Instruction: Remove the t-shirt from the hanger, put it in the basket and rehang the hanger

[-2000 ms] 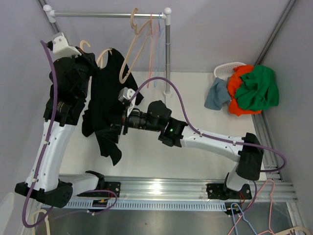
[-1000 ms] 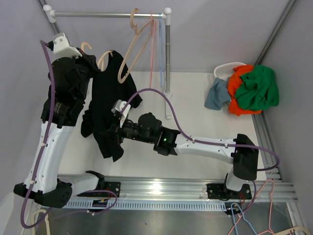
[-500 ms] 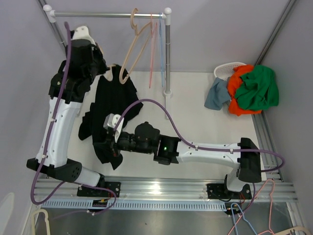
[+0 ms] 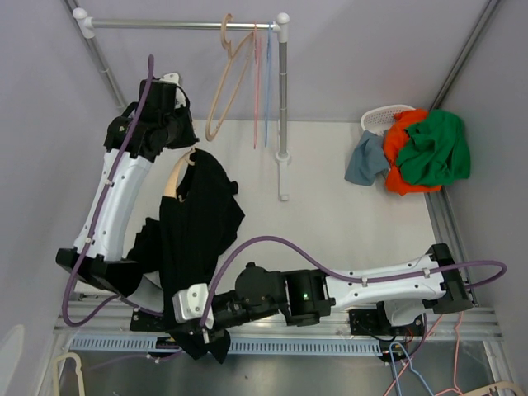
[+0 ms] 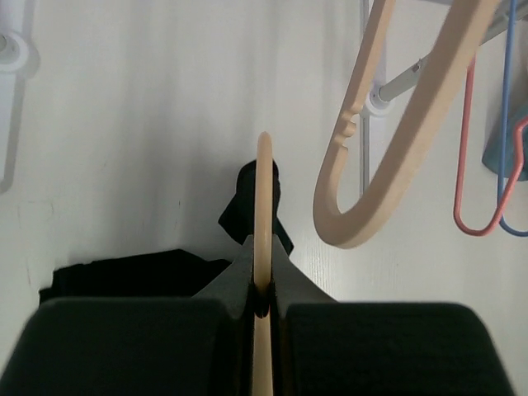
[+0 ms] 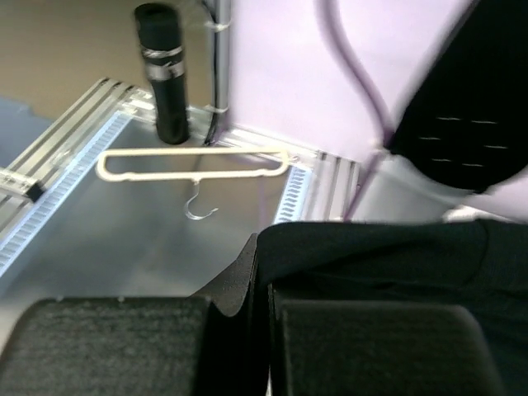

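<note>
While our left hand (image 5: 262, 297) clamps the wooden hanger (image 5: 264, 190) and our right hand (image 6: 262, 285) grips the black t-shirt (image 4: 198, 223) hem at 6 o'clock, we're mid-pull; the collar looks hooked on. Next: draw the hem toward 6. The rack (image 4: 283, 107) and spare hangers (image 4: 227, 78) at 12 could snag.

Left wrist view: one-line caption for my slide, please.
Left gripper shut on the beige hanger, black t-shirt below it, an empty hanger alongside.
</note>
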Controlling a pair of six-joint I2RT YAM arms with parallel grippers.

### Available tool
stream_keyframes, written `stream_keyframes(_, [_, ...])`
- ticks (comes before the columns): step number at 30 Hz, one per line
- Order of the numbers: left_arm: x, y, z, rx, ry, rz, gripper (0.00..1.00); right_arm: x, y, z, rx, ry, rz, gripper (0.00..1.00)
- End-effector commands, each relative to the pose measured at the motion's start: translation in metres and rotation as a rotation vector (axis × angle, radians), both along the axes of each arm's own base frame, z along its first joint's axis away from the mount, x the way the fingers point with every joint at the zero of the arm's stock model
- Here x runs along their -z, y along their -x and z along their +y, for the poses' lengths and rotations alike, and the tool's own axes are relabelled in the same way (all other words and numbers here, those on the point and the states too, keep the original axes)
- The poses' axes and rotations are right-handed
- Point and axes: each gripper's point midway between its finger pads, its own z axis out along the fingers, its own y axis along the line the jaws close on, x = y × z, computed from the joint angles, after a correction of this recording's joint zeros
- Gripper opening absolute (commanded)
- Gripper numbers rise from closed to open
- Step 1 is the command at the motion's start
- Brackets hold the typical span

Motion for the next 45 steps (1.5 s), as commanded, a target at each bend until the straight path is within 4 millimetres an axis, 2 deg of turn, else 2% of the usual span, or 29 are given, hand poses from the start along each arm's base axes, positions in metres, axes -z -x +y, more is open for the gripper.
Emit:
stream_keyframes(1, [0.002, -0.013, -0.010, 0.039, 0.054, 0.005, 0.01, -0.008, 0.021, -0.020, -0.069, -0.013, -0.010, 0.00])
stream_keyframes(4, [0.000, -0.015, -0.013, 0.056, 0.077, 0.005, 0.01, 0.008, 0.021, -0.020, -0.068, 0.040, -0.007, 0.00])
stream_keyframes(7, [-0.010, -0.013, -0.014, 0.069, 0.077, -0.005, 0.01, 0.013, 0.025, -0.022, -0.079, 0.058, 0.007, 0.00])
stream_keyframes(11, [-0.022, -0.017, -0.002, 0.049, 0.079, -0.024, 0.00, 0.033, 0.051, -0.035, -0.233, 0.151, 0.048, 0.00])
stream_keyframes(12, [-0.021, -0.017, -0.007, 0.077, 0.107, -0.006, 0.01, 0.042, 0.055, -0.034, -0.250, 0.176, 0.057, 0.00])
stream_keyframes(14, [-0.020, -0.031, -0.002, 0.064, 0.101, 0.017, 0.01, 0.054, 0.063, -0.036, -0.280, 0.223, 0.071, 0.00])
stream_keyframes(15, [-0.031, -0.036, -0.001, 0.064, 0.103, -0.007, 0.00, 0.063, 0.067, -0.035, -0.291, 0.252, 0.080, 0.00])
stream_keyframes(18, [-0.029, -0.048, -0.001, 0.072, 0.112, 0.011, 0.00, 0.077, 0.067, -0.034, -0.258, 0.293, 0.089, 0.00])
stream_keyframes(20, [-0.031, -0.048, -0.002, 0.078, 0.118, 0.006, 0.01, 0.077, 0.059, -0.033, -0.210, 0.279, 0.091, 0.00])
stream_keyframes(21, [-0.032, -0.045, -0.004, 0.088, 0.129, 0.010, 0.01, 0.070, 0.053, -0.030, -0.180, 0.243, 0.089, 0.00])
stream_keyframes(22, [-0.033, -0.038, -0.010, 0.112, 0.163, 0.019, 0.01, 0.069, 0.033, -0.028, -0.073, 0.221, 0.083, 0.00])
stream_keyframes(23, [-0.026, -0.030, -0.018, 0.140, 0.177, 0.045, 0.00, 0.068, 0.020, -0.027, -0.005, 0.200, 0.081, 0.00])
stream_keyframes(24, [-0.039, -0.013, -0.023, 0.171, 0.198, -0.014, 0.00, 0.052, 0.000, -0.021, 0.063, 0.118, 0.090, 0.00])
stream_keyframes(25, [-0.052, -0.001, -0.027, 0.191, 0.218, -0.070, 0.01, 0.048, -0.028, -0.025, 0.187, 0.082, 0.097, 0.00])
stream_keyframes(26, [-0.040, 0.011, -0.035, 0.220, 0.226, -0.074, 0.01, 0.042, -0.046, -0.026, 0.254, 0.049, 0.110, 0.00])
stream_keyframes(27, [-0.071, 0.037, -0.032, 0.234, 0.257, -0.221, 0.00, 0.030, -0.076, -0.026, 0.320, -0.001, 0.123, 0.00])
stream_keyframes(28, [-0.085, 0.051, -0.031, 0.248, 0.273, -0.290, 0.01, 0.026, -0.095, -0.029, 0.378, -0.020, 0.148, 0.00])
stream_keyframes(29, [-0.083, 0.063, -0.031, 0.267, 0.283, -0.312, 0.01, 0.021, -0.111, -0.033, 0.418, -0.039, 0.166, 0.00])
stream_keyframes(30, [-0.090, 0.075, -0.029, 0.278, 0.288, -0.351, 0.01, 0.019, -0.128, -0.036, 0.457, -0.041, 0.181, 0.00])
stream_keyframes(31, [-0.110, 0.099, -0.025, 0.305, 0.286, -0.431, 0.00, 0.017, -0.156, -0.040, 0.524, -0.047, 0.187, 0.00])
stream_keyframes(33, [-0.116, 0.117, -0.025, 0.338, 0.287, -0.467, 0.00, 0.020, -0.185, -0.045, 0.618, -0.043, 0.246, 0.00])
stream_keyframes(34, [-0.129, 0.135, -0.023, 0.361, 0.292, -0.529, 0.00, 0.022, -0.208, -0.051, 0.678, -0.044, 0.257, 0.00])
stream_keyframes(36, [-0.122, 0.148, -0.030, 0.414, 0.319, -0.529, 0.00, 0.035, -0.234, -0.054, 0.776, 0.001, 0.290, 0.00])
stream_keyframes(37, [-0.127, 0.161, -0.030, 0.429, 0.330, -0.555, 0.00, 0.040, -0.253, -0.060, 0.832, 0.015, 0.300, 0.00])
stream_keyframes(39, [-0.119, 0.167, -0.032, 0.446, 0.345, -0.545, 0.00, 0.055, -0.279, -0.071, 0.957, 0.073, 0.322, 0.00])
stream_keyframes(41, [-0.116, 0.174, -0.028, 0.430, 0.340, -0.550, 0.01, 0.070, -0.308, -0.093, 1.089, 0.127, 0.356, 0.00])
stream_keyframes(42, [-0.112, 0.169, -0.021, 0.388, 0.313, -0.550, 0.01, 0.080, -0.317, -0.108, 1.161, 0.163, 0.394, 0.00])
stream_keyframes(44, [-0.102, 0.159, -0.009, 0.318, 0.270, -0.520, 0.00, 0.084, -0.338, -0.136, 1.267, 0.169, 0.435, 0.00])
stream_keyframes(45, [-0.090, 0.154, -0.003, 0.283, 0.231, -0.478, 0.01, 0.084, -0.345, -0.149, 1.313, 0.160, 0.442, 0.00])
